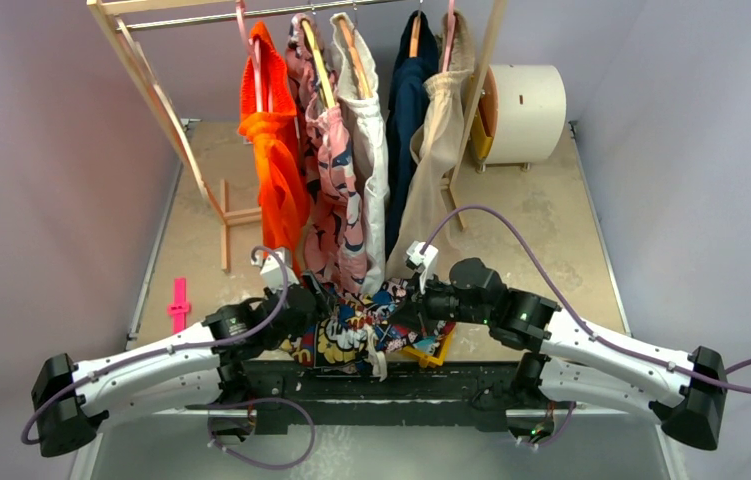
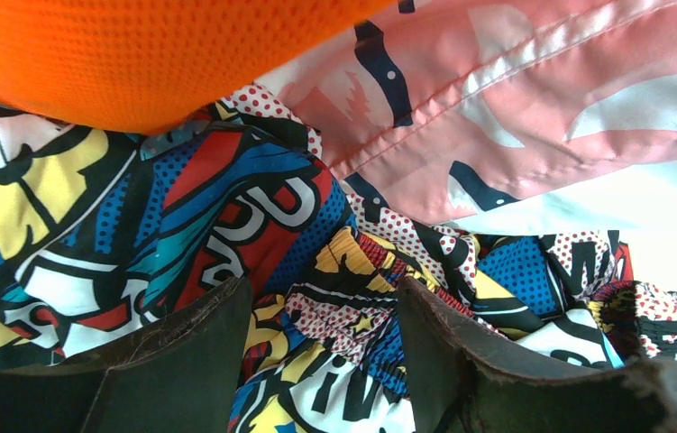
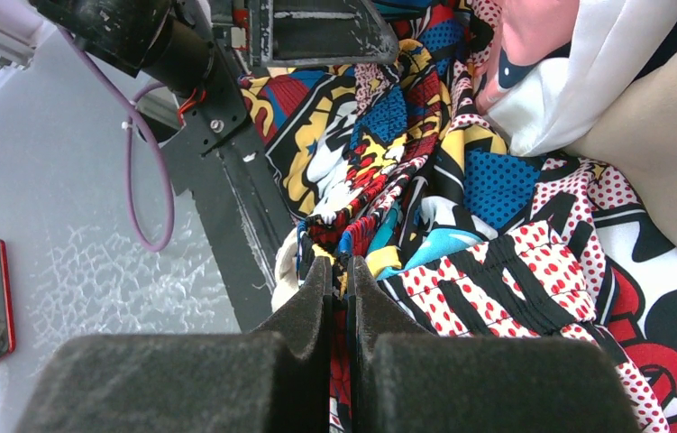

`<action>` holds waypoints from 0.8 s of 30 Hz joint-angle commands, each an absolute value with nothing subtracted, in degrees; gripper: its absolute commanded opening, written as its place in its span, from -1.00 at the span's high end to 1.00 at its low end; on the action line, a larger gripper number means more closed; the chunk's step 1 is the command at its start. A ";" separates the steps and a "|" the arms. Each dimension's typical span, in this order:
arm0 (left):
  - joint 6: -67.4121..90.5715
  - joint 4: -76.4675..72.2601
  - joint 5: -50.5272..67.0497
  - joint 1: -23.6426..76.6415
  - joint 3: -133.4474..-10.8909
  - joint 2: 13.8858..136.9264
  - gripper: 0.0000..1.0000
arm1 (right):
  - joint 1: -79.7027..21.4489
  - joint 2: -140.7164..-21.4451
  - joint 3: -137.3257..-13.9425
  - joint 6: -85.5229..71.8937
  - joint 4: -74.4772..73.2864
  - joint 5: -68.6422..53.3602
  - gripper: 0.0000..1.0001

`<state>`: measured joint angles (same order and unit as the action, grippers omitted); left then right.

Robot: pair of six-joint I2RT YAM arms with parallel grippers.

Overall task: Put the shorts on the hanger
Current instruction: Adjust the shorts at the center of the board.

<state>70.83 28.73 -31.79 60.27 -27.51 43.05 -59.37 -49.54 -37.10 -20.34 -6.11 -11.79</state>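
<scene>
Pinching a fold of the shorts [image 1: 356,330] heaped at the near edge of the table [image 1: 541,230], the right gripper [image 3: 343,271] is clamped tight, while the left gripper [image 2: 324,289] stands half open astride cloth and should bite one layer before lifting.

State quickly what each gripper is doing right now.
Left gripper: open, jaws apart over the shorts.
Right gripper: closed, pinching a fold of the shorts.
</scene>
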 commanded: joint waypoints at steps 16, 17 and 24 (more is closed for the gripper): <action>69.46 23.47 -29.03 60.12 -29.11 50.82 -0.10 | -60.38 -50.35 -37.10 -19.95 -3.69 -11.65 1.00; 69.24 23.39 -28.86 60.11 -29.06 50.85 -0.03 | -60.45 -50.35 -37.17 -19.95 -3.75 -11.68 1.00; 67.63 23.99 -28.37 60.07 -29.06 48.65 0.76 | -60.51 -50.14 -37.27 -19.95 -3.79 -11.34 1.00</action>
<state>69.38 25.15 -28.34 60.27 -27.51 50.59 -60.10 -50.74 -37.04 -20.34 -6.07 -11.51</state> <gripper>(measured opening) 0.200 0.027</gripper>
